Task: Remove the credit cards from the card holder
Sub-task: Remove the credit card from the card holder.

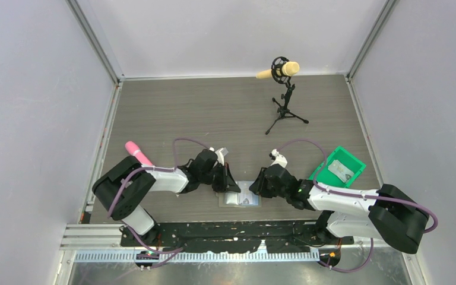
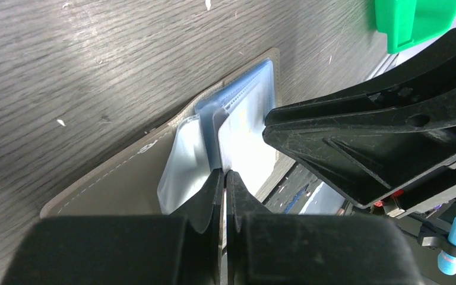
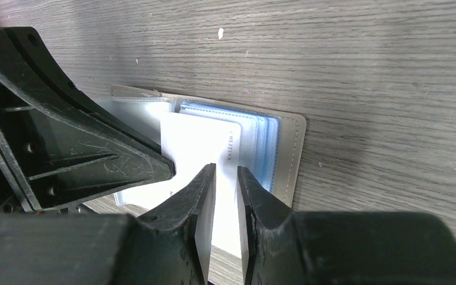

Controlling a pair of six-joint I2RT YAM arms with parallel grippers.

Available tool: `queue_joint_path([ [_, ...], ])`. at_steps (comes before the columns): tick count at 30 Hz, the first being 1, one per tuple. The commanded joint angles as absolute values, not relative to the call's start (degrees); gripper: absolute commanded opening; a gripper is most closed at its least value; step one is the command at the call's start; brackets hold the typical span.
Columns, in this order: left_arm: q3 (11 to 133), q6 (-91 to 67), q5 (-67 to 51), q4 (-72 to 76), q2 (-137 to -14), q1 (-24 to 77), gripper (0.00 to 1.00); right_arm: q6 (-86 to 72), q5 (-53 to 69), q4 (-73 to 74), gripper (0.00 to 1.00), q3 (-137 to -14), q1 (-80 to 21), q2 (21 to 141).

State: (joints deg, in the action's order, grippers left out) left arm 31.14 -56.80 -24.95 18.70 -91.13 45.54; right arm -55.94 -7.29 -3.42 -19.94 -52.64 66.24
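Card holder: lies open on the worktop at its near edge, between the two arms, with the clear pockets facing up.
Credit card: a white one sticks partly out of a pocket.
Left fingers: pressed together, tips at a clear pocket's edge.
Right fingers: a narrow gap with the white card showing in it; whether they grip it I cannot tell.
Green bin: right of the holder, well apart.
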Motion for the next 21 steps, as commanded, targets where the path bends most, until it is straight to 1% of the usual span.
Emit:
queue_joint_path([
  [1,29.5,-56.8,-24.6,19.3,-88.6,44.4,0.00,-55.7,-8.0,-0.6,0.27,-19.2,-52.5,65.8],
  [9,27.2,-57.4,-23.1,17.4,-85.3,43.1,0.00,-54.2,-8.1,1.3,0.28,-20.1,-51.5,65.4],
  [12,27.4,-56.8,-22.0,14.2,-83.3,42.6,0.00,-53.8,-8.0,1.7,0.28,-20.5,-51.0,65.1],
  [18,27.7,-55.2,-17.0,6.8,-74.1,41.5,0.00,-51.5,-7.8,3.1,0.28,-22.0,-50.3,63.0],
  [21,28.7,-53.9,-14.8,1.9,-69.1,41.5,0.00,-49.0,-7.0,3.9,0.29,-23.9,-50.0,59.9],
])
